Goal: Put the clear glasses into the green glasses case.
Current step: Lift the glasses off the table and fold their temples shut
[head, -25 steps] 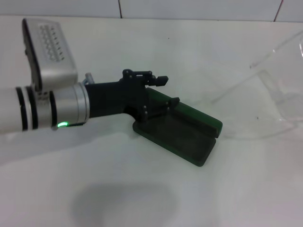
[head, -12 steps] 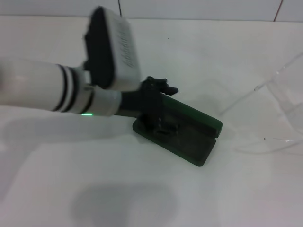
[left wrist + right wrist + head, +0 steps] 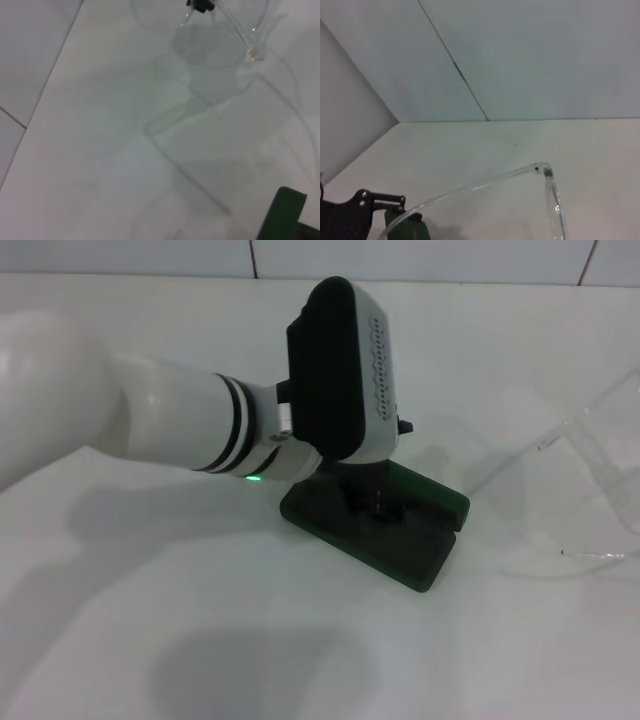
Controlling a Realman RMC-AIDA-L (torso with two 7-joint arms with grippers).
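Observation:
The green glasses case [image 3: 420, 540] lies open on the white table, dark lining up, its lid [image 3: 435, 492] toward the back. My left gripper [image 3: 378, 498] reaches down over the case's middle, mostly hidden under its own wrist housing; from the right wrist it shows as a black linkage [image 3: 365, 207] beside the case's green edge [image 3: 405, 227]. The clear glasses [image 3: 585, 475] hang above the table to the right of the case, apart from it. A small black fingertip [image 3: 200, 5] sits on the lens [image 3: 210, 20]. One clear arm [image 3: 470, 189] runs close past the right wrist camera.
White tiled wall [image 3: 420, 255] bounds the table at the back. The left forearm [image 3: 150, 430] crosses the table's left side. White tabletop [image 3: 250, 660] lies in front of the case.
The left arm has come down and swung right, its wrist housing rolling over the case. The clear glasses have drifted right and lower. The case stays put.

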